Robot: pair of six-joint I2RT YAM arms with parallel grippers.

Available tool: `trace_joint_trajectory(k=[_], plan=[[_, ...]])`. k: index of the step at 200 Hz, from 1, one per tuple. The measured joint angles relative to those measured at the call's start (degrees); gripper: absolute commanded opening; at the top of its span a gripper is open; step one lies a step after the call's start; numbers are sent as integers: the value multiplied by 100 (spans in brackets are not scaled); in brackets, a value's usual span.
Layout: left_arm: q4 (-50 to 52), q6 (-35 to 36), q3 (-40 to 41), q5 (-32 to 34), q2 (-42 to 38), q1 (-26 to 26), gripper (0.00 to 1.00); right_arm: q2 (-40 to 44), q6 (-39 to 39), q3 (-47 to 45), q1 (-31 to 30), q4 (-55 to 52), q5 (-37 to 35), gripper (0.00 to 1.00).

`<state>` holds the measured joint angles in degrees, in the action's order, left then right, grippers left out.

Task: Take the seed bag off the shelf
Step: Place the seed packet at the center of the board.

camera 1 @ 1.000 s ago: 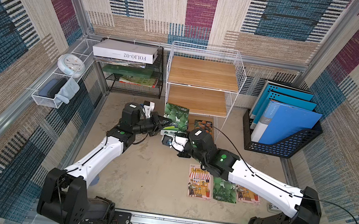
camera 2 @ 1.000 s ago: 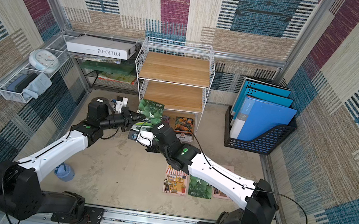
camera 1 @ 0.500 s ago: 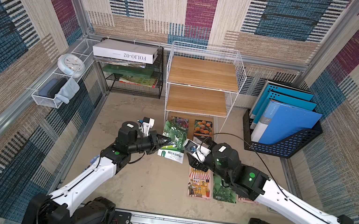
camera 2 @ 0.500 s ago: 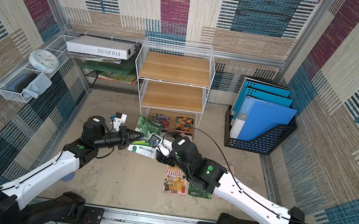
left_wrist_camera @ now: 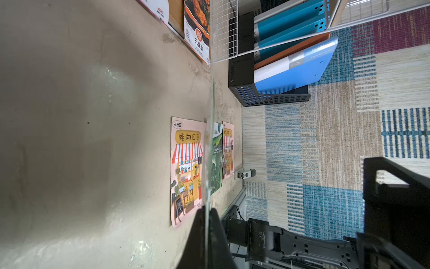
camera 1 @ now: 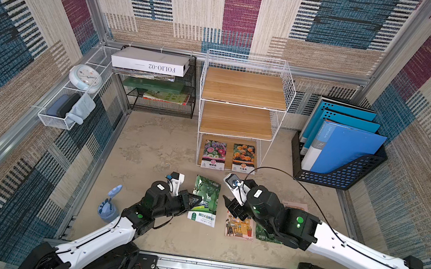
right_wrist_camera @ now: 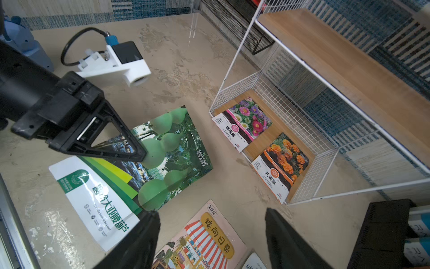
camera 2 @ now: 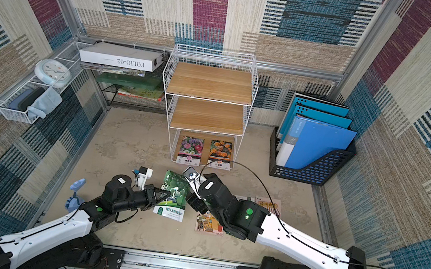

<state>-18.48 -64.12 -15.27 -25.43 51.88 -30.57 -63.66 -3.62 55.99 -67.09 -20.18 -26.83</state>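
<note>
The shelf [camera 1: 245,88] [camera 2: 211,81] [right_wrist_camera: 325,58] stands at the back in both top views; its two upper wooden boards are bare. On its bottom board lie two flower seed bags [camera 1: 214,154] [camera 1: 244,157] [right_wrist_camera: 244,121]. Out in front of it, my left gripper [camera 1: 196,199] [camera 2: 166,193] [left_wrist_camera: 206,209] is shut on the side edge of a green gourd seed bag [camera 1: 206,201] [camera 2: 173,196] [right_wrist_camera: 162,149], held low over the floor. That bag shows edge-on [left_wrist_camera: 209,139] in the left wrist view. My right gripper [camera 1: 227,204] [camera 2: 191,200] [right_wrist_camera: 209,212] hangs open just right of it, holding nothing.
Pink seed bags [camera 1: 239,226] [right_wrist_camera: 209,235] [left_wrist_camera: 186,167] and a green one [camera 1: 265,234] lie on the floor under my right arm. A black file holder with blue folders [camera 1: 339,150] stands right, a black mesh rack [camera 1: 162,88] and white wire basket [camera 1: 72,96] left, a blue object [camera 1: 109,206] front left.
Both arms have pulled back from the shelf toward the front. The left gripper carried the green bag along. The right gripper opened and let go of it.
</note>
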Motion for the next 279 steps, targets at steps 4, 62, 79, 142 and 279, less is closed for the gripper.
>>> trace_joint_trajectory(k=[4, 62, 79, 142, 279], plan=[[-66, 0, 24, 46, 48, -61, 0, 15, 70, -20, 0, 0, -17, 75], [-1102, -22, 450, 557, 929, -417, 0, 269, 675, -262, -13, 44, -166, 75], [-1425, -39, 533, 621, 1276, -540, 0, 299, 739, -330, -13, 50, -208, 75], [-2455, -46, 374, 894, 2430, -778, 0, 411, 870, -470, -13, 57, -275, 75], [-2363, -39, 258, 1237, 2463, -903, 0, 516, 866, -522, -13, 46, -400, 75]])
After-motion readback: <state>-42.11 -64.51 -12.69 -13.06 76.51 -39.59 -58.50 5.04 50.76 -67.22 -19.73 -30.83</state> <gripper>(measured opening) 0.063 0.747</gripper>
